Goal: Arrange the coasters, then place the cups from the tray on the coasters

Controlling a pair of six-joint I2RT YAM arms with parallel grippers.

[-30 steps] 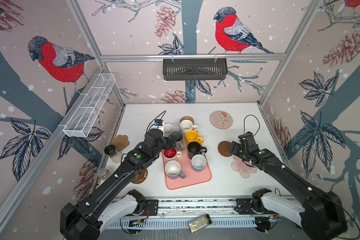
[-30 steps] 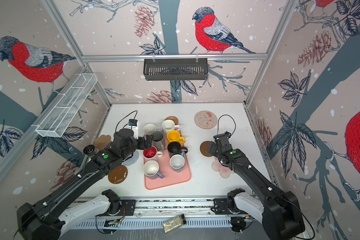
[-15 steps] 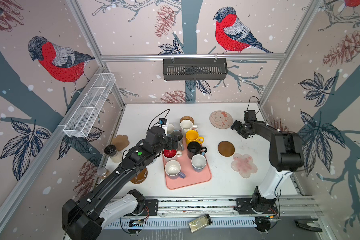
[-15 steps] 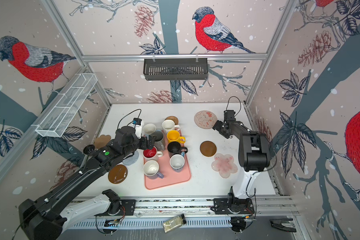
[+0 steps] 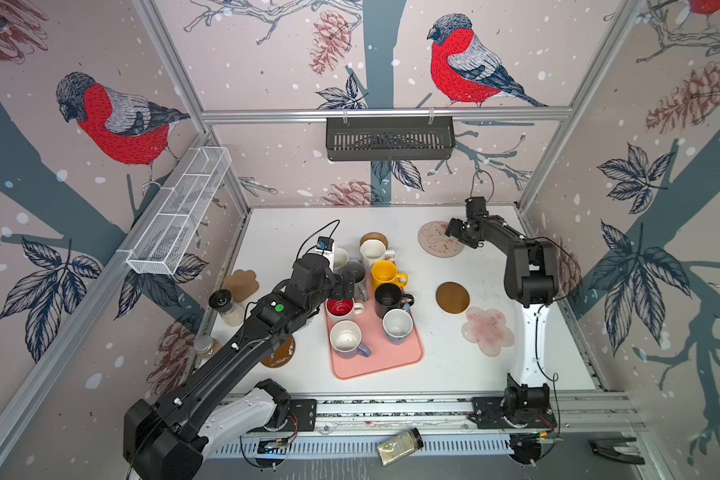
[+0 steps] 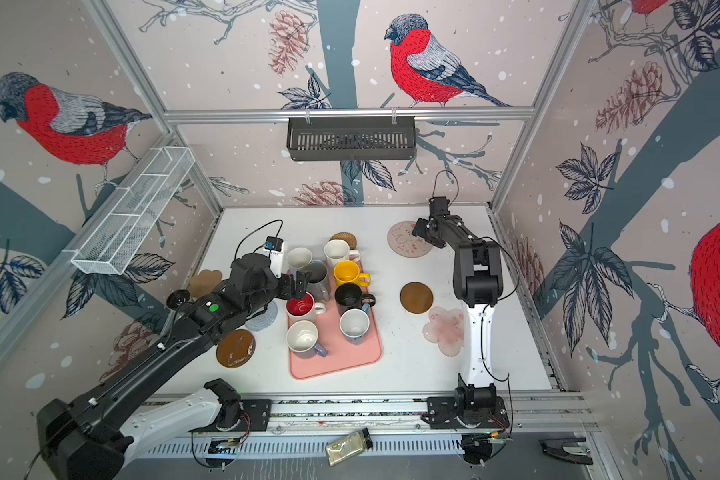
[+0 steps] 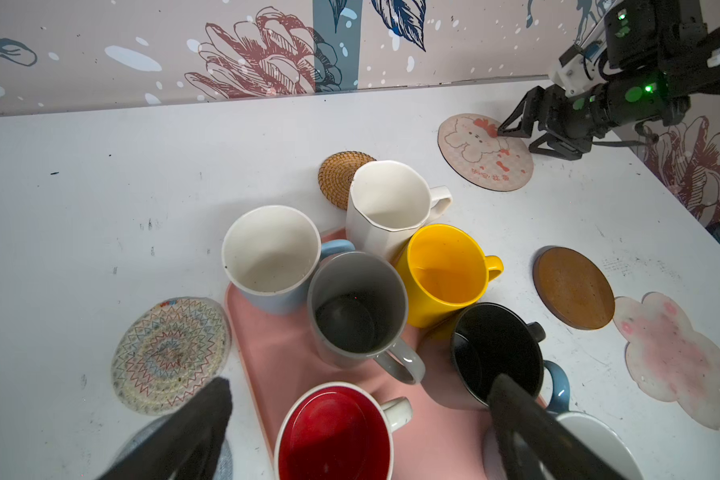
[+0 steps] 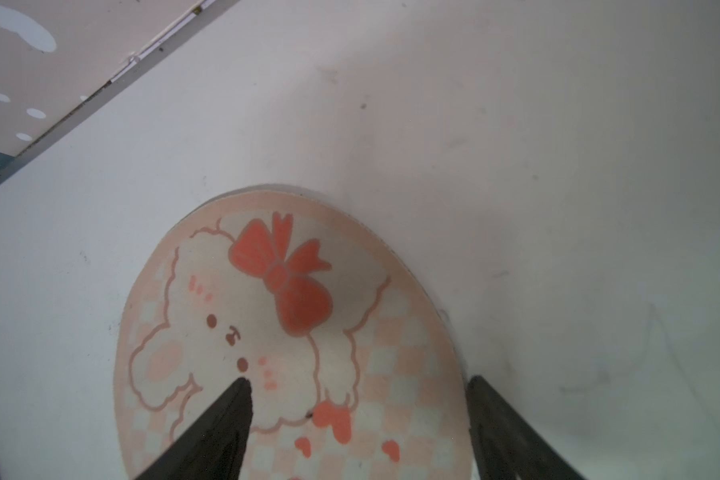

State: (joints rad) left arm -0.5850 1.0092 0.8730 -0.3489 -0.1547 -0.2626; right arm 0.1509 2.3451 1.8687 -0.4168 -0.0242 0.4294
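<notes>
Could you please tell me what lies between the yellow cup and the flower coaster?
A dark brown disc lies flat there, apart from the yellow cup and close beside the flower coaster; both top views show it.

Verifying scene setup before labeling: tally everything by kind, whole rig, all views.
Cups: 8
Coasters: 8
Tray: 1
Spice jars: 3
Total: 20

Cups [image 5: 385, 274] x8, coasters [image 5: 452, 297] x8, tray [image 5: 375, 362] x1, spice jars [image 5: 226, 306] x3, incl. 1 lying out front.
</notes>
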